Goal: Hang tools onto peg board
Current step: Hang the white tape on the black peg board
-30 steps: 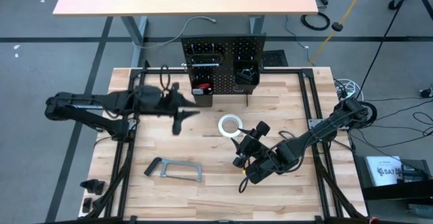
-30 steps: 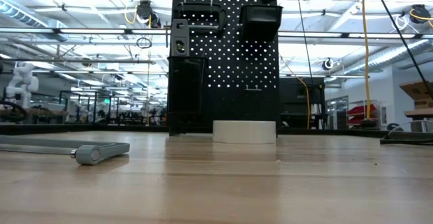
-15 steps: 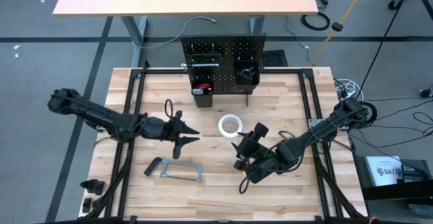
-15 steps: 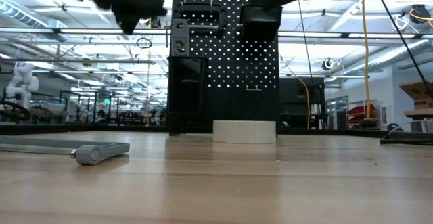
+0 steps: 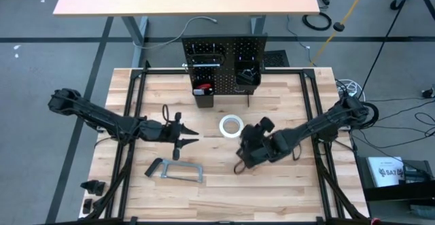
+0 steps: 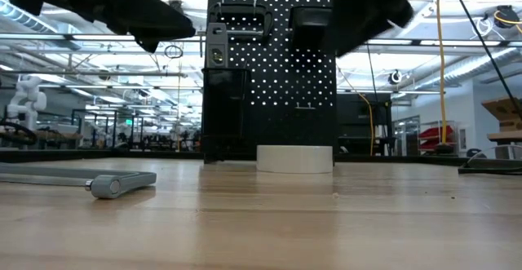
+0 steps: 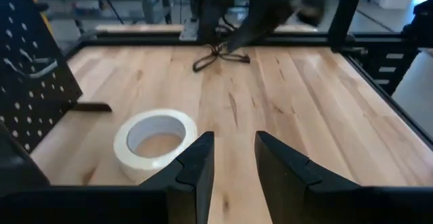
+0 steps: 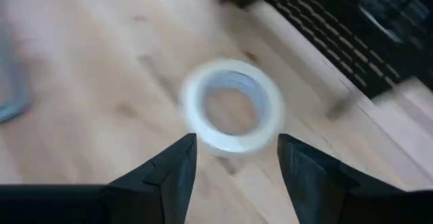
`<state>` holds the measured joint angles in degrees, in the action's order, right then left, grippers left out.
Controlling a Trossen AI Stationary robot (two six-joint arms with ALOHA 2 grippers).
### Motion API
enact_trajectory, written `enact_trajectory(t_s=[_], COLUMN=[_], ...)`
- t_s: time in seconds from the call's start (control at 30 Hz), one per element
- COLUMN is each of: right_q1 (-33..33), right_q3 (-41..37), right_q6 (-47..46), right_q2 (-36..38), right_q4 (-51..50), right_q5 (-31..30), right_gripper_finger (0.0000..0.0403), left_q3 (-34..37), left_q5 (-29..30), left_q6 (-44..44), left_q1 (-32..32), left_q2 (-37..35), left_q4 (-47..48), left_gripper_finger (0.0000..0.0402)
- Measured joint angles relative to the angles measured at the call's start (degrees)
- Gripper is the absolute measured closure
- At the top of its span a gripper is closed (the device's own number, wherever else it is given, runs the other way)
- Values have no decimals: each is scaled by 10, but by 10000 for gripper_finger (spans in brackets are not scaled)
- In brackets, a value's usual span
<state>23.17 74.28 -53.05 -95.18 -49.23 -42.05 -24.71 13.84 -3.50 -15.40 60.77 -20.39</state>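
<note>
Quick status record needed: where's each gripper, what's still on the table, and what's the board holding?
left gripper: open, empty, above the table left of the tape
right gripper: open, empty, facing the white tape roll
on table: tape roll, grey hacksaw
peg board: upright at far edge, two bins, red-handled tool in left bin

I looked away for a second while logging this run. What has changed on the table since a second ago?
The left claw swung from beside the peg board toward the table's middle, above the grey hacksaw. The right claw shifted toward the white tape roll. Both are open, holding nothing. Tape roll, hacksaw and board have not moved.
</note>
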Motion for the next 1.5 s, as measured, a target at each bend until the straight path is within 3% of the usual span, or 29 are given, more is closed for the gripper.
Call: enact_trajectory(t_s=[0.2, 0.43, 0.67, 0.93, 1.17, 1.5], right_q1=[-53, -87, -108, -160, -189, -206], right_q3=[0, 0, 0, -9, -99, -183], right_q6=[-130, -84, -80, -75, -78, -67], right_q2=[1, 1, 1, -3, -6, -6], right_q4=[-86, -84, -145, -108, 22, 207], right_q5=[19, 43, 216, 164, 137, 122], right_gripper_finger=[204, 204, 204, 204, 203, 146], left_q3=[18, 18, 18, 18, 18, 18], left_q5=[15, 15, -1, -1, -1, -5], left_q6=[34, 65, 86, 69, 70, 38], left_q1=[4, 10, 33, 52, 66, 66], left_q2=[0, 0, 0, 0, 0, 0], left_q4=[-47, -74, -83, 13, 18, 20], left_gripper_finger=[290, 290, 290, 290, 290, 290])
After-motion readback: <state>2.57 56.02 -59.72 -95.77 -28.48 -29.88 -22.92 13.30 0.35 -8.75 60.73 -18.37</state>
